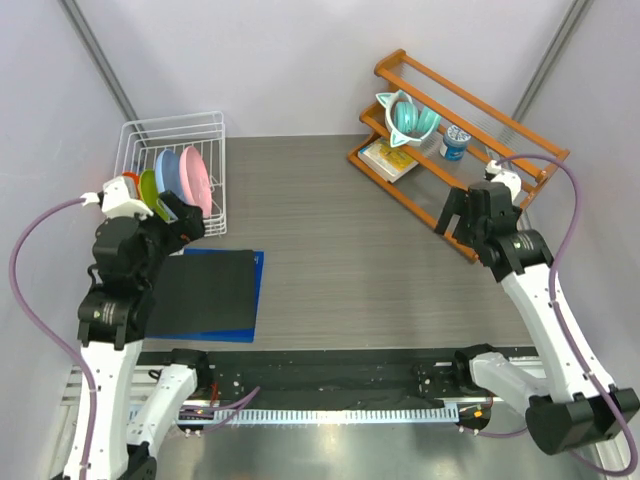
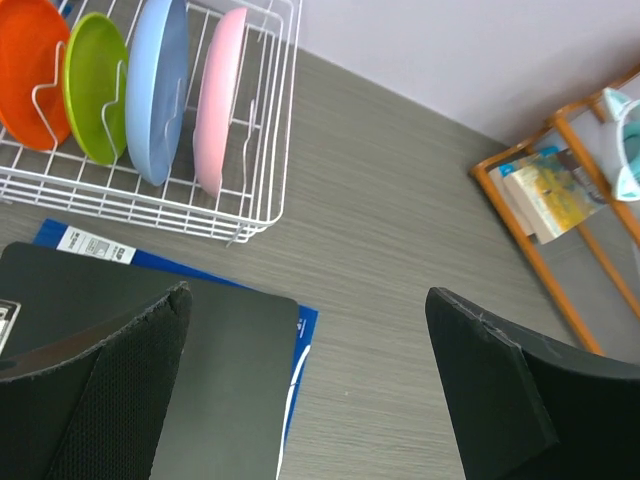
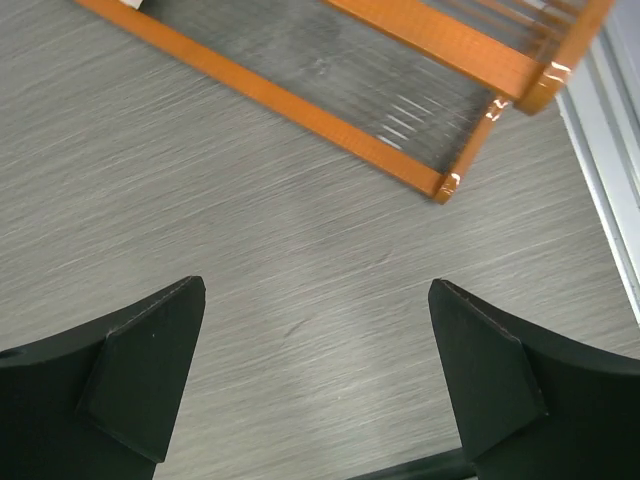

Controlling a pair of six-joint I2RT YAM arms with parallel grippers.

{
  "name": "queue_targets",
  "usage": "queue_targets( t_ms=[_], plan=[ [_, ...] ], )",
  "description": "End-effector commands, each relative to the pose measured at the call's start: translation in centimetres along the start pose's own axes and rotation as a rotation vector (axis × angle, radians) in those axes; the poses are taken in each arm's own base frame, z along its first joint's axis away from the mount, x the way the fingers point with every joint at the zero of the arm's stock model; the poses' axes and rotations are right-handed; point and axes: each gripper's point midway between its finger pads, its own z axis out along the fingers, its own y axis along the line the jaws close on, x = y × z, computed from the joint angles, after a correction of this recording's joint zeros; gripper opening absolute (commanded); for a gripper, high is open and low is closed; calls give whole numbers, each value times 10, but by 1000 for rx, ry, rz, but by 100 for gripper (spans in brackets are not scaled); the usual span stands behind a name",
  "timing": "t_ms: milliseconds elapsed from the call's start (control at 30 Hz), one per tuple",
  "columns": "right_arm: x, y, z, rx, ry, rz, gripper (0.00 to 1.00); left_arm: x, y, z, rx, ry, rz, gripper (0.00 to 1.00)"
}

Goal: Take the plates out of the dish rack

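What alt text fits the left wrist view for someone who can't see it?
An orange plate, green plate, light blue plate and pink plate stand on edge, left to right, in a white wire dish rack at upper left. Below, a black mat lies on a blue mat; the left arm's open jaws frame the bottom.
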Motion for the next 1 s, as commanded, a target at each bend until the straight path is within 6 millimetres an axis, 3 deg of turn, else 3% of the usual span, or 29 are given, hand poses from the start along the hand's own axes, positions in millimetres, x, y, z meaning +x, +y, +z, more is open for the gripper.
queue_targets(
  t_ms=[0,133,200,367,433,533,667,833,967],
  plan=[
    [12,0,4,-40,-39,4,100,-11,0,13,-26,-11,36,99],
    [8,31,14,-190,-65,19,100,-20,-9,26,19,-43,99,99],
    [2,38,14,-214,-80,29,100,-21,-19,39,57,-33,128,100],
    [-6,47,17,-256,-122,22,100,-18,-18,77,12,23,172,100],
    [-3,46,21,-252,-117,15,100,-14,-6,97,-54,21,185,99],
    [4,42,29,-222,-99,1,100,-12,6,120,-126,5,210,91],
    [8,41,34,-213,-91,-14,100,-13,26,143,-247,-16,237,91],
    [8,45,35,-238,-96,-4,99,-12,32,171,-299,-36,247,83],
    [8,49,35,-255,-98,3,99,7,39,199,-329,14,259,75]
  ],
)
